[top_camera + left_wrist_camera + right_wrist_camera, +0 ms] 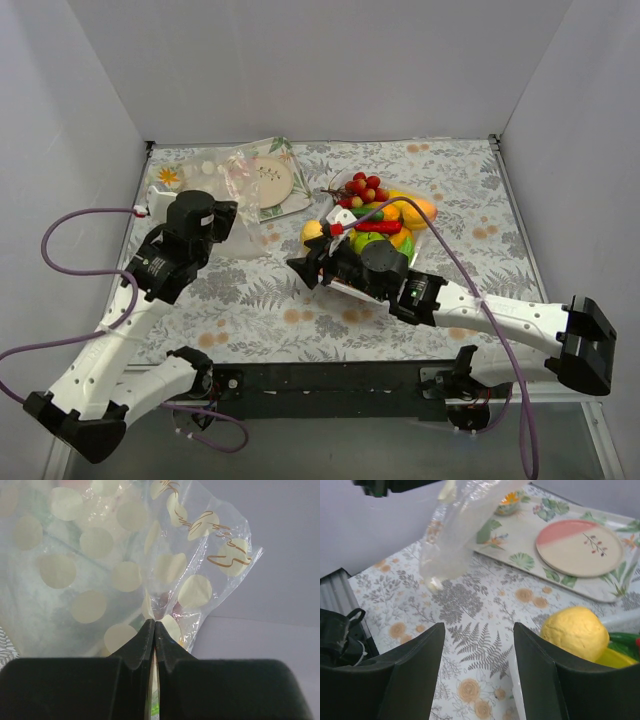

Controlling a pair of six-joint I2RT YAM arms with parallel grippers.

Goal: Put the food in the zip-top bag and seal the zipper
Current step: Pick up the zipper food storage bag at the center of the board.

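The left end effector [154,626] is pinched tight on the bag [115,565]. It holds the bag up over the worktop [250,300], next to the tray [517,542]. The right end effector [479,635] has its fingers apart, close to the food [380,215] pile.

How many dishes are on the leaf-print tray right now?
2, top view: a pink-and-cream plate toward the right of the tray, a small flowered bowl at its left end. The hanging bag may hide more.
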